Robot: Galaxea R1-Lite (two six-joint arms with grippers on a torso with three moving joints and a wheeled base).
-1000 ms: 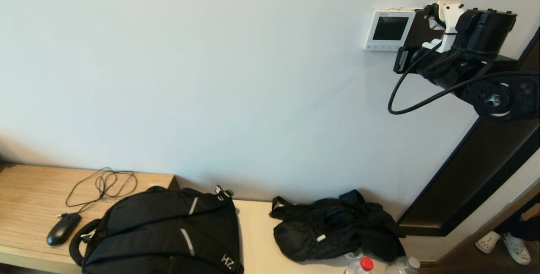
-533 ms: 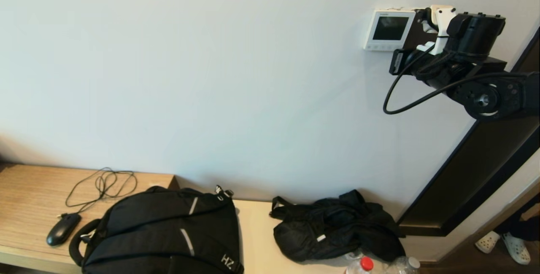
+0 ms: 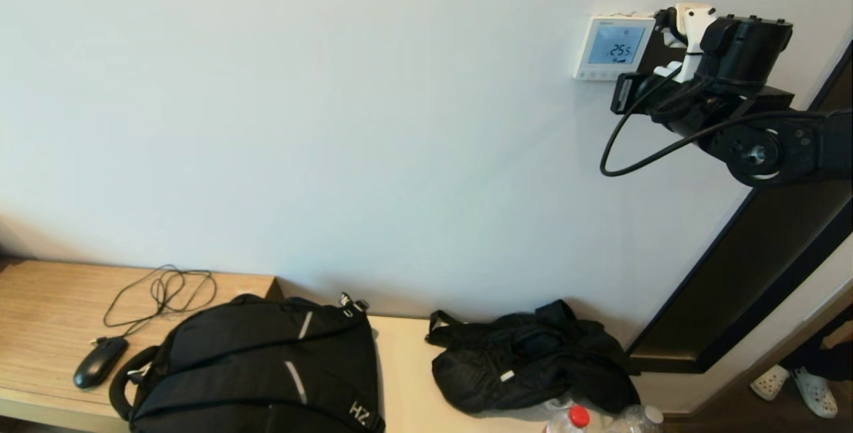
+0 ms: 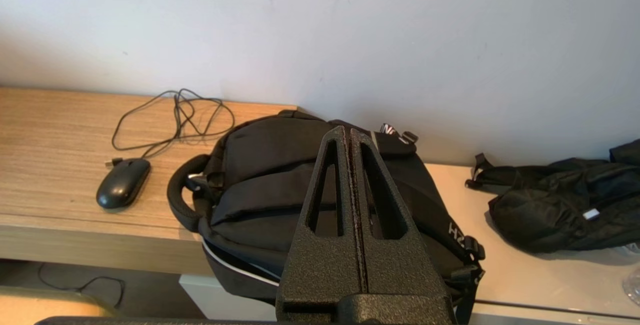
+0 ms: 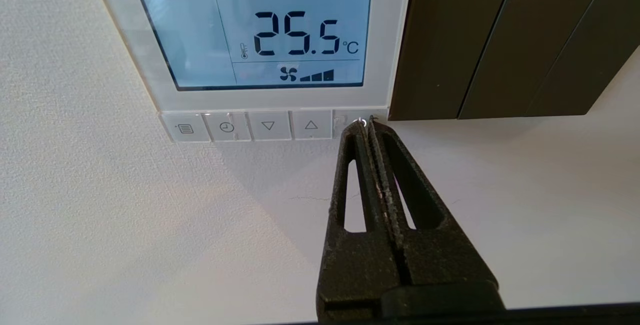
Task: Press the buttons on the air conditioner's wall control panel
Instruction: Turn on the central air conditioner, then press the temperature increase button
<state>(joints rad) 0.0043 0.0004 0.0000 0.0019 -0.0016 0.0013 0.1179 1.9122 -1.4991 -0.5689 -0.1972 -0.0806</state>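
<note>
The white wall control panel [image 3: 613, 46] hangs high on the wall at the right; its screen [image 5: 260, 30] is lit pale blue and reads 25.5 °C. A row of pale buttons [image 5: 250, 126] runs along its lower edge. My right gripper [image 5: 366, 123] is shut and empty, its tips touching the last button of the row, the one nearest the dark plate. In the head view the right gripper [image 3: 621, 92] sits at the panel's lower right corner. My left gripper [image 4: 349, 132] is shut and empty, parked low above a black backpack.
A dark brown plate [image 5: 500, 40] adjoins the panel. Below, a bench [image 3: 46, 306] holds a black backpack [image 3: 260, 366], a black mouse [image 3: 100, 361] with cable, a black bag [image 3: 533, 360] and bottles [image 3: 573, 418]. A dark door frame [image 3: 753, 266] stands at right.
The panel's screen has gone from dark to lit, showing 25.5. My right gripper has shifted slightly left and up onto the panel's lower right corner.
</note>
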